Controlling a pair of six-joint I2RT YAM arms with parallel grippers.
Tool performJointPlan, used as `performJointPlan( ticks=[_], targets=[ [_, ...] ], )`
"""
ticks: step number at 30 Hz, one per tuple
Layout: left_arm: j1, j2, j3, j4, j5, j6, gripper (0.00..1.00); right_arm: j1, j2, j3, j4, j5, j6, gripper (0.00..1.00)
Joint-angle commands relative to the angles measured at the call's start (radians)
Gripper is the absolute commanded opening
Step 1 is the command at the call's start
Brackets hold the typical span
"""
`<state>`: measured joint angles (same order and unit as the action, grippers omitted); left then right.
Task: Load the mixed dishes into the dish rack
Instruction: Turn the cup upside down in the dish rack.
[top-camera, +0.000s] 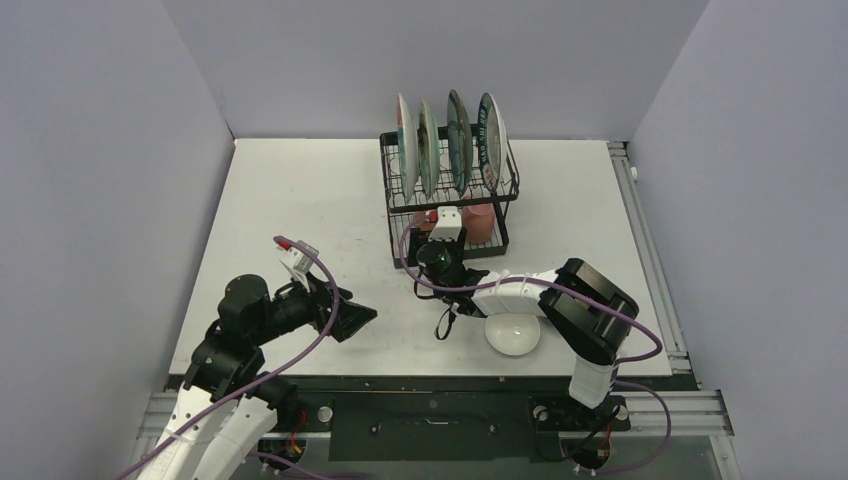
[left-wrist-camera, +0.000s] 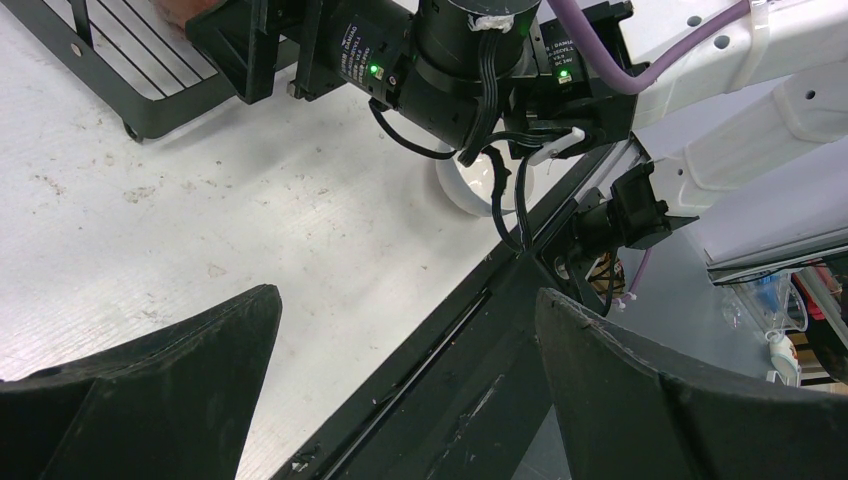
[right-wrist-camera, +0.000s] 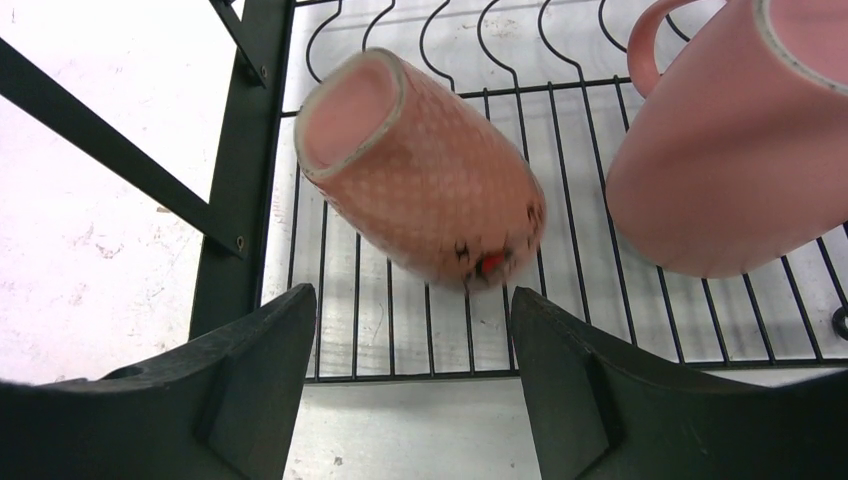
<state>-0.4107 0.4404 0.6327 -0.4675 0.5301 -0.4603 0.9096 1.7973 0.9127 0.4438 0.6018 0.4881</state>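
The black wire dish rack (top-camera: 384, 170) holds several plates (top-camera: 447, 150) upright in its top slots. My right gripper (right-wrist-camera: 412, 292) stands open at the front edge of the lower tray (right-wrist-camera: 240, 180), with nothing between its fingers. Just beyond them a textured pink mug (right-wrist-camera: 420, 170) leans tilted on the tray wires, base up-left, its mouth end blurred. A smooth pink mug (right-wrist-camera: 720, 170) sits to its right. The white bowl (top-camera: 512, 335) rests on the table by the right arm. My left gripper (top-camera: 355, 320) hangs open and empty near the front left.
The right arm (top-camera: 560, 295) stretches from its base across the white bowl toward the rack. The table's black front rail (left-wrist-camera: 480, 330) runs under my left gripper (left-wrist-camera: 407, 295). A corner of the rack (left-wrist-camera: 150, 100) shows in the left wrist view. Grey walls enclose the table.
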Motion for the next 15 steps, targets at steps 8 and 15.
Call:
performJointPlan(
  ticks=[8, 15],
  targets=[
    [0.000, -0.009, 0.004, 0.046, 0.012, 0.013, 0.96, -0.011, -0.014, 0.008, -0.013, -0.012, 0.009, 0.67],
    [0.000, -0.011, 0.003, 0.046, 0.010, 0.012, 0.96, -0.012, -0.060, -0.014, -0.015, -0.011, 0.009, 0.67]
  ],
)
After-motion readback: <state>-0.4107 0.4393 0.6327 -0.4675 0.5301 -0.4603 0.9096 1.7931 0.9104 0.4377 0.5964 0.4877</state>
